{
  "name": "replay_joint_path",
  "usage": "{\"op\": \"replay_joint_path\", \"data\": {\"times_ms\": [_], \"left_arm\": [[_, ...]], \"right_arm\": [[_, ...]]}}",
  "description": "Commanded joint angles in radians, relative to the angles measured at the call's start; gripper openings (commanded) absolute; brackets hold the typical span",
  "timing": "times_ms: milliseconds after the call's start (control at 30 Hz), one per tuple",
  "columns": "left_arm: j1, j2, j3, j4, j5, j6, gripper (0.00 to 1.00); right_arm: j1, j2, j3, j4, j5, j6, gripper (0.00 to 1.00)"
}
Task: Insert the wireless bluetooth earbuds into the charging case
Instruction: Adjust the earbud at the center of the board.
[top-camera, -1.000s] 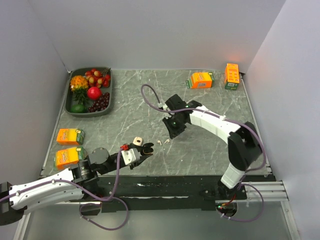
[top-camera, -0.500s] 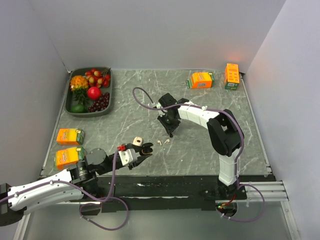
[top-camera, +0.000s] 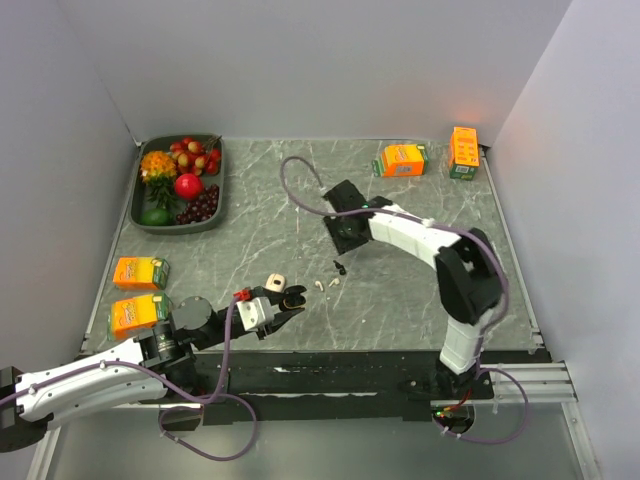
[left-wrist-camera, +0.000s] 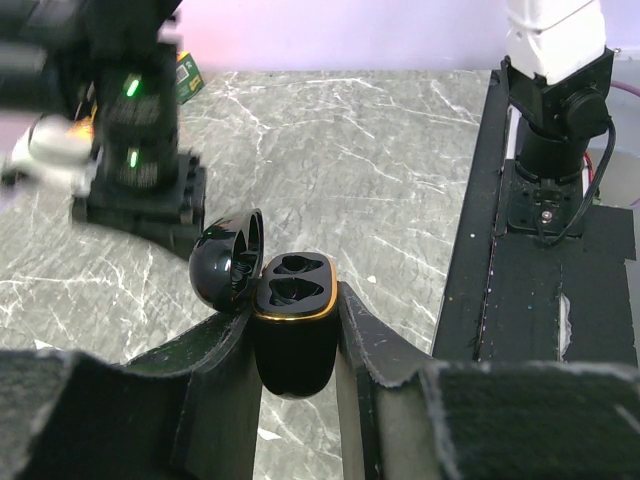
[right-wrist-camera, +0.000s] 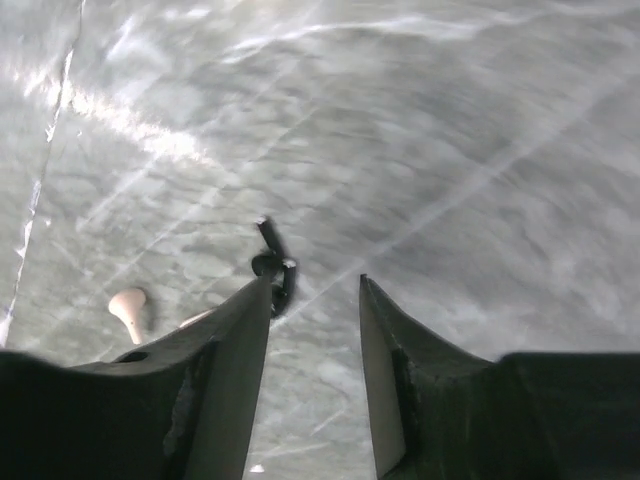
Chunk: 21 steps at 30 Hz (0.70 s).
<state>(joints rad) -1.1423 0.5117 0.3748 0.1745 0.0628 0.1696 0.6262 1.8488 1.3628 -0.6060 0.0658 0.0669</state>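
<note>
The black charging case stands upright between my left gripper's fingers, which are shut on it. Its lid hangs open to the left and both gold-rimmed sockets show empty. In the top view this gripper hovers near the table's front edge. Black earbuds lie on the marble just past my right gripper's left fingertip, with nothing between the open jaws. A white earbud lies further left. From above, white earbuds and the black earbuds sit below my right gripper.
A dark tray of fruit stands at the back left. Two orange boxes lie along the left edge, and two more at the back right. A black rail borders the table's near edge.
My right gripper has opened and drawn back over the table; the black earbuds now lie uncovered below it. The left gripper and the case have not moved.
</note>
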Motion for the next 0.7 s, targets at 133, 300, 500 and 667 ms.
{"op": "replay_joint_path", "data": {"times_ms": [133,300,500,667], "left_arm": [[-0.004,0.005,0.018,0.063,-0.008,-0.031,0.01],[-0.005,0.027,0.024,0.072,-0.024,-0.041,0.01],[-0.004,0.045,0.026,0.098,-0.034,-0.054,0.01],[-0.005,0.057,0.015,0.131,-0.044,-0.085,0.01]], "right_arm": [[-0.149,-0.270,-0.252,0.233,-0.176,0.408,0.72],[-0.096,-0.370,-0.392,0.368,-0.153,0.501,0.87],[-0.031,-0.364,-0.478,0.426,-0.028,0.490,0.17],[-0.005,-0.335,-0.508,0.453,-0.012,0.470,0.21]]}}
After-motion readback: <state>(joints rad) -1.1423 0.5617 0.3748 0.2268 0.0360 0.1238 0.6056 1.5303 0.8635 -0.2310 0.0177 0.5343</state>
